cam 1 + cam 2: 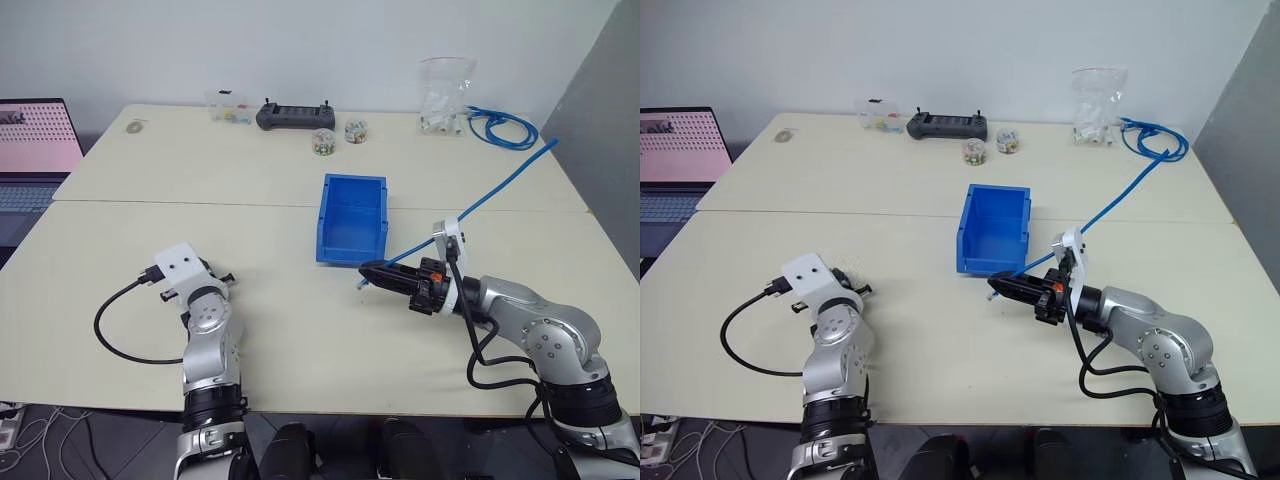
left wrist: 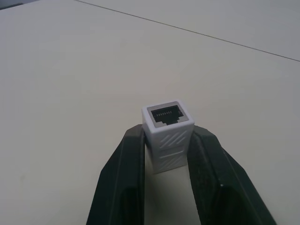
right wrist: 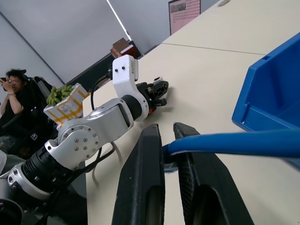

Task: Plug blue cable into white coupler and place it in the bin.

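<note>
Left gripper [image 2: 167,154] is clamped on the coupler [image 2: 168,129] by its side walls, socket facing out and clear, low over the table [image 1: 300,350] at the left. The coupler looks light, rigid, ribbed plastic; it could twist under push, so side grip near the middle seems right. The bin [image 1: 352,218] sits mid-table, empty. Right gripper [image 1: 372,273], just in front of the bin, is closed on the cable [image 1: 500,190] close behind its plug. The cable looks light and floppy, so a hold near the plug should keep the tip steady; it trails back right.
</note>
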{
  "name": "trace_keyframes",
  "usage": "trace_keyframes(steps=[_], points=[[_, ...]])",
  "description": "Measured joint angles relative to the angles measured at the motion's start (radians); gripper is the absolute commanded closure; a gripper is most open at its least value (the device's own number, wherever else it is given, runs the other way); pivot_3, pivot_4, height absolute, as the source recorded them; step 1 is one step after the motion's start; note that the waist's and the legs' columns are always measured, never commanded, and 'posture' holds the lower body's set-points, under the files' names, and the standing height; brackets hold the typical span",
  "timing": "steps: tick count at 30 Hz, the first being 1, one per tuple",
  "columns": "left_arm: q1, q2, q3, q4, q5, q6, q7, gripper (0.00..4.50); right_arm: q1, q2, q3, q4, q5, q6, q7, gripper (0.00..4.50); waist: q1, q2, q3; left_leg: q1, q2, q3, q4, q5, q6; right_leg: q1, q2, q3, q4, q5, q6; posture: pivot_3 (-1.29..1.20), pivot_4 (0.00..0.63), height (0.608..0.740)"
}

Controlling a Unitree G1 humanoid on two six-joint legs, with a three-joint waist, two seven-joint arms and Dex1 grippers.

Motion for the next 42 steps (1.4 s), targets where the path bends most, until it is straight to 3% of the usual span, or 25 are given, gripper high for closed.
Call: trace_keyframes(steps=[5,10,16,24,31,42], points=[[0.011,0.008,0.002,-0.027,-0.02,0.033,-0.039,3.61,0.003,-0.001,-0.001,-0.002,-0.001,0.0,0.0,4.39,0.0,0.0,0.0,0.0,0.0,0.0,0.0,0.0,0.0,0.0,0.0,0.0,0.0,0.0,0.0,0.0,0.15,0.74],[0.116,0.074,-0.035,-0.163,-0.079,0.133,-0.215,3.61,0.022,-0.006,-0.01,-0.01,-0.003,0.0,-0.001,4.39,-0.002,0.0,0.0,0.001,0.0,0.0,0.0,0.0,0.0,0.0,0.0,0.0,0.001,0.0,0.0,0.0,0.15,0.74],[0.203,0.336,-0.22,-0.296,-0.215,0.281,-0.708,3.61,0.096,-0.032,-0.022,-0.091,-0.021,-0.002,-0.014,4.39,0.005,0.001,0.0,0.002,-0.001,0.0,0.0,0.0,0.0,0.002,0.0,0.0,0.0,-0.001,0.0,0.0,0.15,0.74],[0.076,0.513,-0.552,-0.327,-0.232,0.216,-1.216,3.62,0.202,-0.055,-0.026,-0.168,-0.062,-0.015,-0.046,4.39,-0.004,0.001,0.0,0.002,0.0,0.0,-0.001,0.0,0.0,0.001,0.0,0.0,-0.001,-0.003,0.003,0.0,0.15,0.74],[-0.059,0.524,-0.738,-0.184,-0.151,0.092,-1.456,3.62,0.235,-0.059,-0.029,-0.201,-0.103,-0.041,-0.064,4.39,-0.009,0.001,0.0,0.002,0.001,0.0,-0.001,0.0,0.0,0.001,0.002,0.001,-0.001,-0.004,0.004,0.0,0.15,0.74],[-0.163,0.484,-0.785,-0.052,-0.088,-0.005,-1.559,3.62,0.214,-0.098,0.14,-0.197,-0.349,-0.213,0.028,4.39,-0.002,0.001,0.0,0.003,0.0,0.0,0.0,0.0,0.0,0.003,0.001,0.0,-0.002,-0.004,0.004,0.0,0.15,0.74]])
